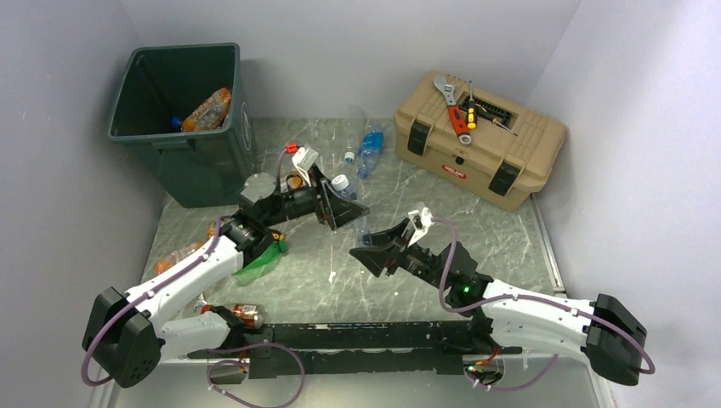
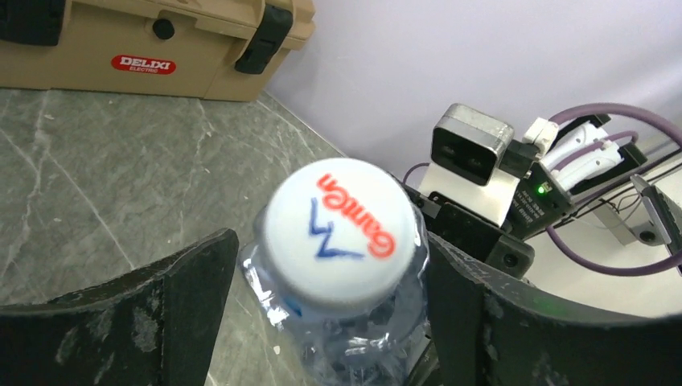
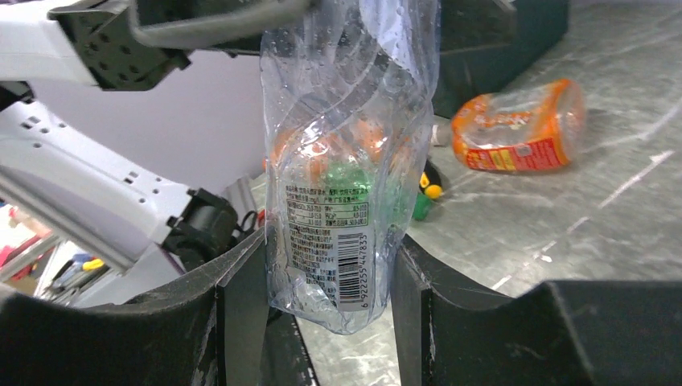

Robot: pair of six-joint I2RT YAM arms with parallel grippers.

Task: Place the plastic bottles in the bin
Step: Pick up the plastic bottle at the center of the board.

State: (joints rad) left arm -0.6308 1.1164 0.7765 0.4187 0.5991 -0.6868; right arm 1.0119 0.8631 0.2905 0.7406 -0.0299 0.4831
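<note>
A clear crushed plastic bottle (image 1: pixel 360 228) with a white cap (image 2: pixel 342 217) hangs between both grippers above the table's middle. My right gripper (image 3: pixel 330 261) is shut on its lower end, both fingers pressed on the label with the barcode (image 3: pixel 346 161). My left gripper (image 2: pixel 331 245) stands open around the cap end, with a thin gap at its left finger. The bin (image 1: pixel 174 140) stands at the far left with an orange bottle (image 1: pixel 208 109) inside. Loose bottles lie behind the arms (image 1: pixel 371 144), left of them (image 1: pixel 174 257) and under the left arm (image 1: pixel 259 263).
A tan toolbox (image 1: pixel 480 149) with a wrench and screwdrivers on its lid sits at the far right. Another orange bottle (image 3: pixel 519 125) lies on the table near the bin's foot. A red drink can (image 1: pixel 246 314) rests by the left arm's base.
</note>
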